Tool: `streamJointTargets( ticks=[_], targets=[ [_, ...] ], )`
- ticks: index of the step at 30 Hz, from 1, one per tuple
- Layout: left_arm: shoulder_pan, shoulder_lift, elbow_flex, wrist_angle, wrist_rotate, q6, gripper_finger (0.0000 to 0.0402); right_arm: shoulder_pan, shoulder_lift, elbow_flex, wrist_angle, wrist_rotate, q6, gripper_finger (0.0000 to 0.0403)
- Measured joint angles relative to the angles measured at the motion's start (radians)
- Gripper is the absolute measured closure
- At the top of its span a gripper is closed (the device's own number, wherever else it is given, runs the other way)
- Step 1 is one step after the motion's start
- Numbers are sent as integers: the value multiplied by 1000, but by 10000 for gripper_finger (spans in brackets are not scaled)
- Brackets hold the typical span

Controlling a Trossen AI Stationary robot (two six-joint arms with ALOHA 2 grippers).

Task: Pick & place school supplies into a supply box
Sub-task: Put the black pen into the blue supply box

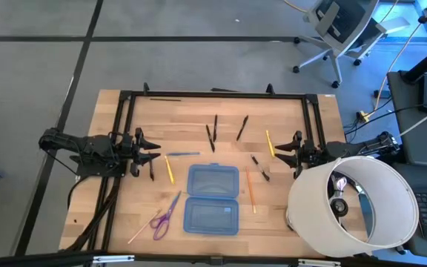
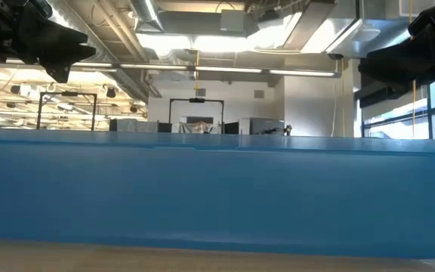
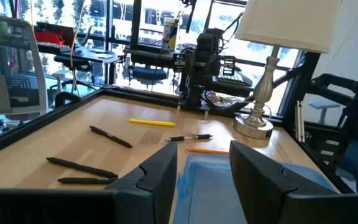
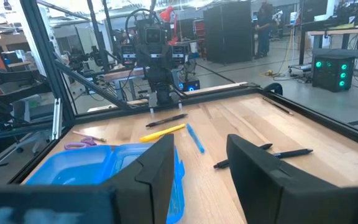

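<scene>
The supply box (image 1: 213, 199) lies open near the table's middle, its two translucent blue halves flat on the wood; its wall (image 2: 217, 196) fills the low view. Scattered around it lie black pens (image 1: 212, 137), a yellow pencil (image 1: 169, 169), a blue pen (image 1: 182, 154), another yellow pencil (image 1: 270, 142), an orange pencil (image 1: 250, 190), purple-handled scissors (image 1: 165, 216) and a pale stick (image 1: 140, 231). My left gripper (image 1: 154, 152) hovers open left of the box. My right gripper (image 1: 276, 152) hovers open to the box's right. Both hold nothing.
A large white lampshade (image 1: 351, 200) on a metal lamp base (image 3: 257, 123) stands at the table's near right corner, close beside my right arm. A dark frame rail (image 1: 213, 95) runs along the far edge, with one black pen (image 1: 165, 98) beside it.
</scene>
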Motion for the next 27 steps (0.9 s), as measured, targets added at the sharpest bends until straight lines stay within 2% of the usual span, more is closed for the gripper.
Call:
streamJointTargets(
  ticks=[20,27],
  targets=[
    [0,0,0,0,0,0,260,0,0,0,-7,0,0,251],
    [0,0,0,0,-1,2,260,0,0,0,-7,1,111,251]
  ],
)
